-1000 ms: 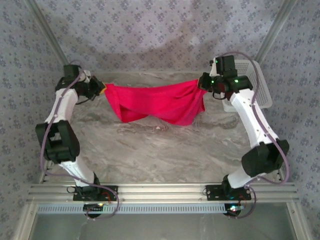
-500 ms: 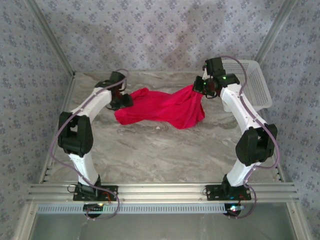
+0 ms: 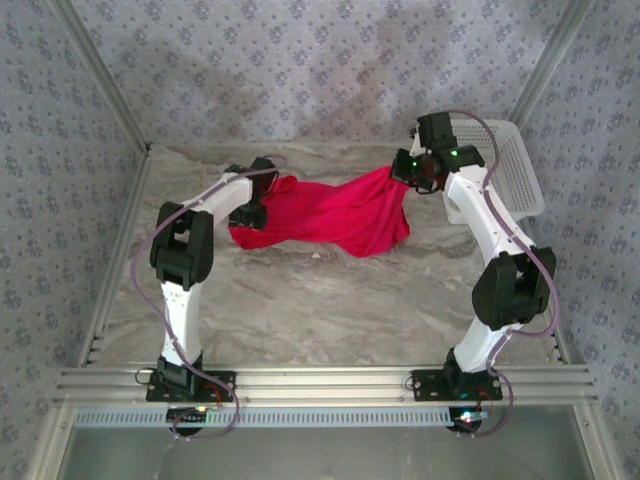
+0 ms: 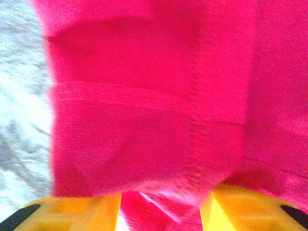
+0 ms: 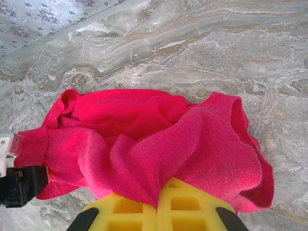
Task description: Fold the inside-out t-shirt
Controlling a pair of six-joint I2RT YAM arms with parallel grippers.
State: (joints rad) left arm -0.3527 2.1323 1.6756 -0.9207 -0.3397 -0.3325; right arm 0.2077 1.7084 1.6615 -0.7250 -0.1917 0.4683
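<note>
Right gripper [image 3: 405, 172]: jaws clamped on a bunched edge of the red t-shirt [image 3: 325, 215], yellow pads pressed together with cloth spilling out both sides, that end lifted off the bench [image 3: 320, 310]. Left gripper [image 3: 252, 212]: jaws apart, sitting right at the shirt's left end. Wrist view has cloth draped across the gap and a stitched seam running down toward my right pad, and I see nothing pinched. The shirt sits in the far half of the bench, stretched left to right between my two wrists. Its left end and middle sag onto the surface in loose folds, and its right end peaks up at the clamp. The lower hem edge is wavy, not straight. Room: the whole near half of the bench is bare from the shirt back to my bases, with a bare strip on the left side too. It's tight on the right, where the white slatted basket [image 3: 515, 165] sits in the far right corner just beside my right wrist. The surface is grey marbled and matte. Patterned wall panels [image 3: 300, 60] close in the back and both sides, with metal posts at the far corners.
</note>
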